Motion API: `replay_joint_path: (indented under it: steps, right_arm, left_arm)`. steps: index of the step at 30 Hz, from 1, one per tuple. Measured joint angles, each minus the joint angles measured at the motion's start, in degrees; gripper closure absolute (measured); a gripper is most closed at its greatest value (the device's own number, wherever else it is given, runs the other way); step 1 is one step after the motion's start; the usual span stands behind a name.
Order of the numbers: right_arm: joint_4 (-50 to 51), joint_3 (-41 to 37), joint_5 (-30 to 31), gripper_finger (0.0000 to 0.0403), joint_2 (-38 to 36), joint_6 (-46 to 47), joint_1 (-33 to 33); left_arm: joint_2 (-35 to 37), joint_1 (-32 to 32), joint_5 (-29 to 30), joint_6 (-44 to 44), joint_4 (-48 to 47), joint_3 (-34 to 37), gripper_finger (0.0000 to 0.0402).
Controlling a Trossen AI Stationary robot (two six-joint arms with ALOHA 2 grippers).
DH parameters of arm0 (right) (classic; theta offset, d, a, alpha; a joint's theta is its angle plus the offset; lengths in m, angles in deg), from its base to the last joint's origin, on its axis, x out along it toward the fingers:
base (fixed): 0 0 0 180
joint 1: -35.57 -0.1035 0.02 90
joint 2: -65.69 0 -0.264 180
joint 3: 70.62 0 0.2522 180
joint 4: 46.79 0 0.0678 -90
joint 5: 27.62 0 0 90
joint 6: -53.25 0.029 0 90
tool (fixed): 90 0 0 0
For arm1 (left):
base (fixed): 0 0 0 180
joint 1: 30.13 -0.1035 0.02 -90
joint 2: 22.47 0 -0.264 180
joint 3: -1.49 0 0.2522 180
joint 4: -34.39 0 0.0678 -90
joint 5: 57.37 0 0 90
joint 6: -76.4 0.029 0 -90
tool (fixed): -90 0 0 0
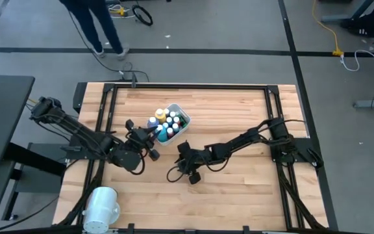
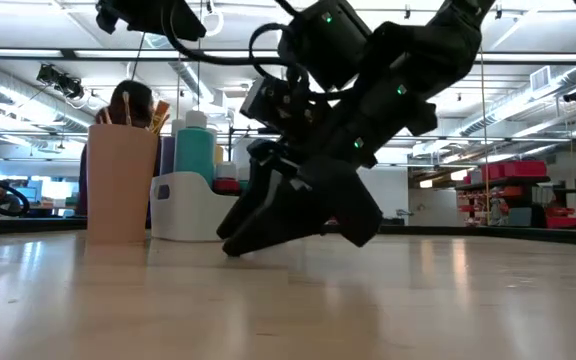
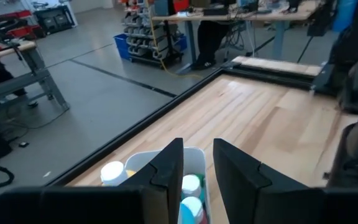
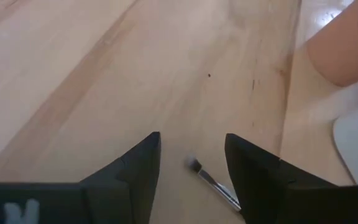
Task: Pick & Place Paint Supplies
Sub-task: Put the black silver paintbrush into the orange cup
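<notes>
Wooden tabletop, and lying flat on it is one thin brush [image 4: 213, 180], bristle tip showing between the fingers of the right gripper [image 4: 191, 171]. Those fingers stand apart, straddling the brush without touching it, nose tipped down close to the table near its middle. Rest of the paint bottles [image 1: 167, 123] sit packed in the white tub [image 1: 182, 116] just beyond. My guess is the brush is featherlight and stiff but skinny, so it'll roll or skate away if nudged; best to pinch across the handle just behind the metal collar, pressing right down to the wood. Left gripper [image 3: 197, 165] hovers over the tub with a narrow gap between its fingers, nothing in them.
</notes>
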Motion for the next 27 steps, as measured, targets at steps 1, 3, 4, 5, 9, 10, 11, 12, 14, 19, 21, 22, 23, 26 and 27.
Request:
replay_joint_path:
  steps: [1, 3, 4, 5, 9, 10, 11, 12, 14, 19, 21, 22, 23, 26, 27]
  right_arm:
    - [-0.1, 0.0, -0.2, 0.0219, 0.1, 0.0, 0.2]
    - [0.0, 0.0, -0.3, 0.0223, 0.2, 0.2, 0.3]
    - [0.1, 0.0, -0.4, 0.0226, 0.2, 0.6, 0.4]
    - [0.2, 0.0, -0.7, 0.0231, 0.2, 1.1, 0.6]
    - [0.6, 0.0, -3.3, 0.0257, 0.2, 1.5, 1.2]
    - [0.9, 0.0, -3.9, 0.0264, 0.2, 1.6, 1.3]
    - [1.1, 0.0, -4.2, 0.0270, 0.2, 2.0, 1.4]
    - [1.4, 0.0, -4.2, 0.0277, 0.2, 2.6, 1.5]
    - [1.8, 0.1, -4.5, 0.0289, 0.2, 3.6, 1.8]
    - [2.5, 0.1, -6.2, 0.0314, 0.2, 4.5, 2.6]
    - [2.5, 0.1, -6.6, 0.0324, 0.2, 4.6, 2.7]
    - [2.5, 0.0, -6.6, 0.0332, 0.2, 4.5, 2.7]
    - [2.5, 0.0, -6.6, 0.0340, 0.2, 4.5, 2.7]
    - [2.2, -0.1, -6.6, 0.0374, 0.2, 4.5, 2.7]
    - [2.0, -0.1, -6.7, 0.0387, 0.3, 4.5, 2.7]
  left_arm:
    - [0.1, 0.2, 0.1, 0.0, 0.4, 0.0, 0.0305]
    - [0.0, 0.6, 0.1, 0.7, 0.5, 0.0, 0.0305]
    - [0.0, 0.9, 0.1, 1.5, 0.6, 0.0, 0.0305]
    - [0.0, 0.9, 0.1, 1.9, 0.7, 0.0, 0.0305]
    - [0.0, 1.4, 0.1, 2.3, 1.0, 0.0, 0.0305]
    - [0.0, 1.4, 0.1, 2.3, 1.0, 0.0, 0.0305]
    - [0.0, 1.5, 0.1, 2.3, 1.0, 0.0, 0.0305]
    - [0.0, 1.6, 0.1, 2.3, 1.0, 0.0, 0.0305]
    - [0.0, 1.7, 0.1, 2.7, 1.4, 0.0, 0.0305]
    - [0.0, 1.8, 0.1, 3.1, 1.6, 0.0, 0.0305]
    - [0.0, 1.8, 0.1, 3.1, 1.6, 0.0, 0.0305]
    - [0.0, 1.8, 0.1, 3.1, 1.6, 0.0, 0.0305]
    - [0.0, 1.8, 0.1, 3.1, 1.6, 0.0, 0.0305]
    - [0.0, 1.8, 0.1, 3.1, 1.6, 0.0, 0.0305]
    - [0.0, 1.8, 0.1, 3.1, 1.6, 0.0, 0.0305]
